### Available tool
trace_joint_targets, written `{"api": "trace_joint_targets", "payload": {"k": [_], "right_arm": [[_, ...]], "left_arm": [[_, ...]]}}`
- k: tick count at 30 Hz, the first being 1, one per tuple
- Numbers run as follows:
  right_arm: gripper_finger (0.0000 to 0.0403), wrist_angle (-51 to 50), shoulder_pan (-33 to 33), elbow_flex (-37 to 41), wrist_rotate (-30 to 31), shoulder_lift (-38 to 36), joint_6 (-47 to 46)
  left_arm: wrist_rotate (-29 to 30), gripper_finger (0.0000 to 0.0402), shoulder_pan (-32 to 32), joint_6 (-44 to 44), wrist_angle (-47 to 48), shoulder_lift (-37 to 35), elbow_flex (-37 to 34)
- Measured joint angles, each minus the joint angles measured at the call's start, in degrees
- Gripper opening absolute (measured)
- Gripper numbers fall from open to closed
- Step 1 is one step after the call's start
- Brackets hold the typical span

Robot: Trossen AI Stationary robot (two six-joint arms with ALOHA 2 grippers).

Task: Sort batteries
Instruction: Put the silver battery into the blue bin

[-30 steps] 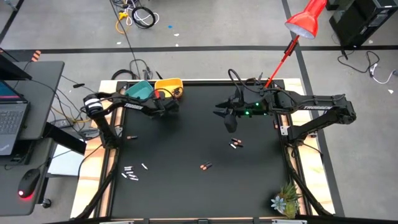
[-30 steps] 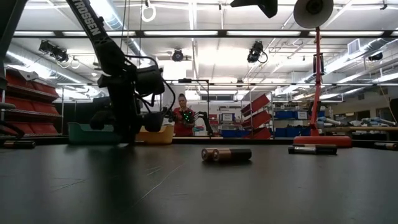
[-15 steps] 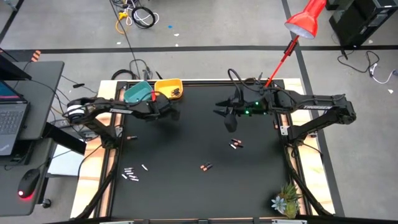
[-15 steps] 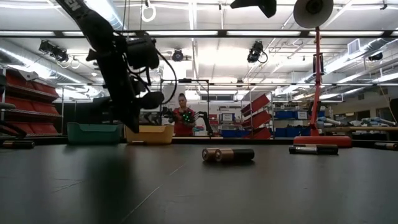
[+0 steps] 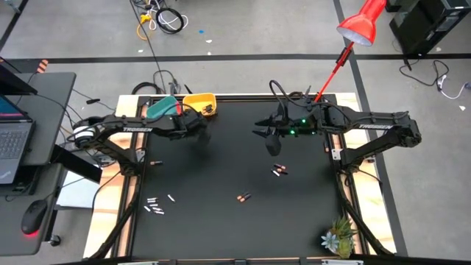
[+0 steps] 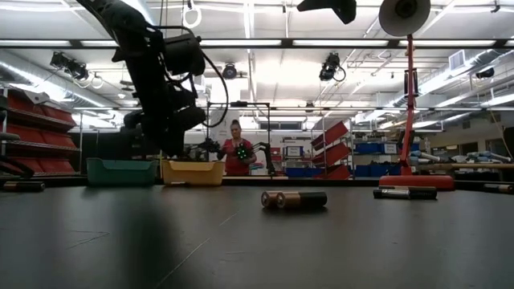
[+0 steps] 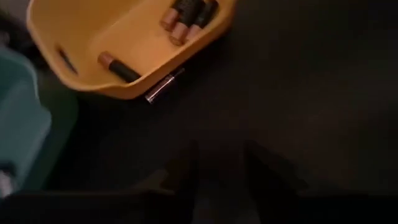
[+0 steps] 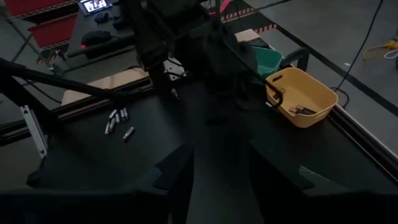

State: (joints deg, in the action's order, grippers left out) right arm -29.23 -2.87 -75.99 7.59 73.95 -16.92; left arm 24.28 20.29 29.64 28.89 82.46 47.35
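Note:
My left gripper (image 5: 200,132) hangs open and empty above the black table, just near-side of the yellow bowl (image 5: 200,104). The bowl holds several dark batteries with copper ends (image 7: 186,14). One silver battery (image 7: 163,87) lies on the table against the bowl's outer wall. The teal bowl (image 5: 163,109) stands left of the yellow one. My right gripper (image 5: 271,143) hangs open and empty over the table's far middle. Dark batteries lie at mid-table (image 5: 277,171) and nearer (image 5: 243,196). Whitish batteries (image 5: 154,205) lie near the left edge.
A red lamp (image 5: 360,26) on a stand rises at the far right corner. A small plant (image 5: 338,239) stands at the near right corner. A lone battery (image 5: 155,162) lies near the left edge. A person (image 6: 237,156) stands in the room beyond the table.
My left gripper has risen from the table surface beside the bowls to well above it, staying near the yellow bowl. The left arm's rear joints have swung outward, away from the table's left edge.

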Motion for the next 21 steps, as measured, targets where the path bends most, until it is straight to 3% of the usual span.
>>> {"api": "trace_joint_targets", "payload": {"k": [4,7,15,21], "right_arm": [[0.0158,0.0,0.0,0.0,-1.4,0.0,-1.2],[0.0158,0.0,0.0,0.0,-1.9,0.0,-2.0],[0.0158,-3.7,1.0,0.0,-0.2,0.0,-2.0],[0.0158,-6.9,2.0,0.0,3.3,0.0,-1.1]], "left_arm": [[-5.3,0.0217,0.3,-17.2,2.2,0.0,0.0],[-10.0,0.0235,1.2,-25.2,2.1,0.0,0.0],[-18.3,0.0201,9.1,-33.6,-3.7,-1.4,-1.0],[-18.8,0.0178,13.5,-37.8,-7.3,-1.5,-1.7]]}}
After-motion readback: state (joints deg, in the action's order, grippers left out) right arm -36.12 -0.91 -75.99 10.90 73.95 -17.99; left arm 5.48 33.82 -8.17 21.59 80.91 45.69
